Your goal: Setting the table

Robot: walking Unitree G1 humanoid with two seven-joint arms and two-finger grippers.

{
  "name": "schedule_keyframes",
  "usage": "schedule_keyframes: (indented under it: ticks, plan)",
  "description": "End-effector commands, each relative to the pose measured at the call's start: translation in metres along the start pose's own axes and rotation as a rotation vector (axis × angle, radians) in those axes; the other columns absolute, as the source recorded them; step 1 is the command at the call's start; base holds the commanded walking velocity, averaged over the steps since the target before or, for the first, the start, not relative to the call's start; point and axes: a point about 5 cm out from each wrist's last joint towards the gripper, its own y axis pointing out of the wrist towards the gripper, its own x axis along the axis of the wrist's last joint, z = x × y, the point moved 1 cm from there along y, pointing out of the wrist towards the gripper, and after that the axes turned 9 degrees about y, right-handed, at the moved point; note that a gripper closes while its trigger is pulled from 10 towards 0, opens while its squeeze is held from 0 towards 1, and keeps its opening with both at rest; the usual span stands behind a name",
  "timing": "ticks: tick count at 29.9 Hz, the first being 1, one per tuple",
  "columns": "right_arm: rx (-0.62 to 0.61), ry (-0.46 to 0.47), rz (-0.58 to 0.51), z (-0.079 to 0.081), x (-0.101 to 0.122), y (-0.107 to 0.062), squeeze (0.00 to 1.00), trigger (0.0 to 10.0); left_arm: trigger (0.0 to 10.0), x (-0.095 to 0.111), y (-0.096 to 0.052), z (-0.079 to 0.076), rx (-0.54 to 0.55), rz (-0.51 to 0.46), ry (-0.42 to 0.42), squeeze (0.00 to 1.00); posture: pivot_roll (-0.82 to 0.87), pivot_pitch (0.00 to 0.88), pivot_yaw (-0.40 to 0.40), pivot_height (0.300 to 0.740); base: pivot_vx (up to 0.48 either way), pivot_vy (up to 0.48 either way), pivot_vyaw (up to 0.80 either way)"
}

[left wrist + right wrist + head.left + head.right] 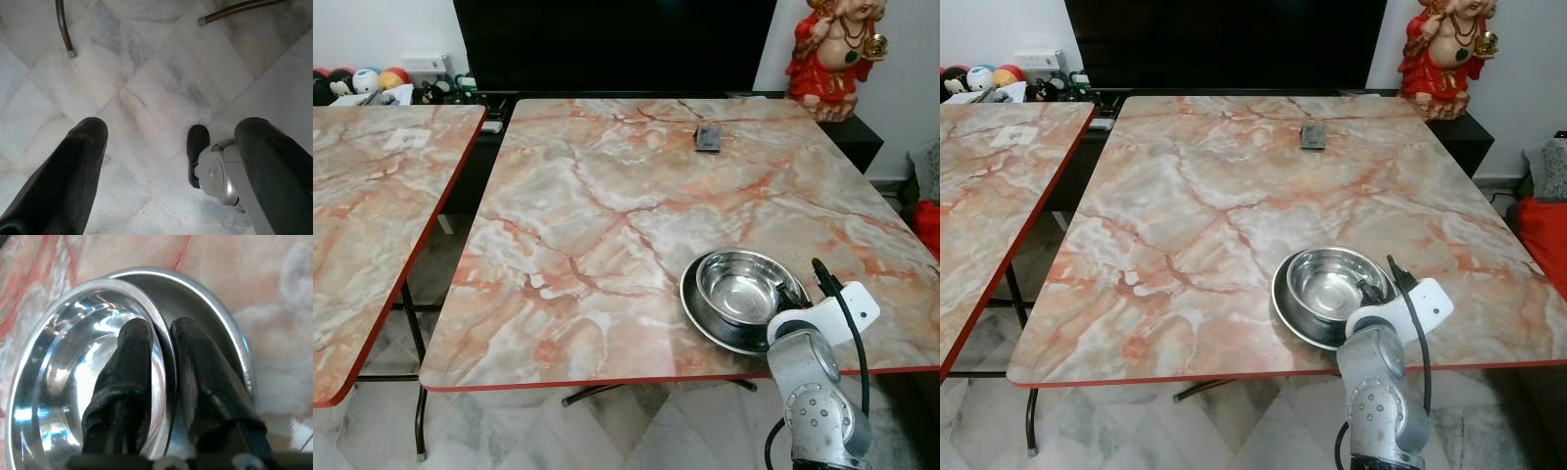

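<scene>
Steel bowl sits inside a steel plate near the front right edge of the marble surface, its rim pinched between the right hand's two fingers, while the left hand hangs spread over the tiled floor.

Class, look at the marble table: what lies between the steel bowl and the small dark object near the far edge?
Nothing: between the steel bowl and the small dark object, both eye views show bare marble table.
</scene>
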Motion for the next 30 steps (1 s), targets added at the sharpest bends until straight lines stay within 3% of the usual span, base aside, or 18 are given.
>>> schedule_keyframes:
  ticks: [1, 7, 14, 21, 23, 24, 30]
  plan:
    - [-0.035, 0.006, 0.022, -0.009, -0.009, -0.008, 0.0, 10.0, 10.0, -0.009, -0.003, 0.0, -0.008, 0.043, 0.011, 0.0, 0.01, 0.116, -0.032, 0.74, 0.0, 0.0, 0.0]
    - [-0.055, -0.006, 0.016, -0.009, -0.008, -0.013, 0.0, 10.0, 10.0, -0.006, -0.001, -0.004, -0.015, 0.026, 0.012, 0.0, 0.01, 0.113, -0.033, 0.74, 0.0, 0.0, 0.0]
    - [-0.075, -0.086, -0.064, -0.011, 0.007, -0.018, 0.0, 10.0, 10.0, -0.009, -0.003, -0.006, -0.018, 0.032, 0.011, 0.0, 0.01, 0.115, -0.034, 0.74, 0.0, 0.0, 0.0]
    - [0.102, -0.245, -0.18, 0.002, 0.021, -0.015, 0.0, 10.0, 10.0, -0.01, -0.003, -0.005, -0.013, 0.038, 0.009, 0.0, 0.0, 0.113, -0.031, 0.74, 0.0, 0.0, 0.0]
    - [0.2, -0.369, -0.218, 0.004, 0.029, -0.008, 0.0, 10.0, 10.0, -0.008, -0.002, -0.002, -0.005, 0.032, 0.002, 0.0, 0.0, 0.112, -0.03, 0.74, 0.0, 0.0, 0.0]
    - [0.233, -0.453, -0.229, 0.003, 0.035, -0.002, 0.0, 10.0, 10.0, -0.006, -0.002, -0.001, -0.001, 0.029, 0.001, 0.0, 0.0, 0.109, -0.037, 0.74, 0.0, 0.0, 0.0]
    - [0.252, -0.533, -0.244, -0.013, 0.044, 0.013, 0.0, 10.0, 10.0, -0.005, -0.001, 0.003, 0.016, 0.027, -0.009, 0.0, 0.0, 0.089, -0.043, 0.74, 0.0, 0.0, 0.0]
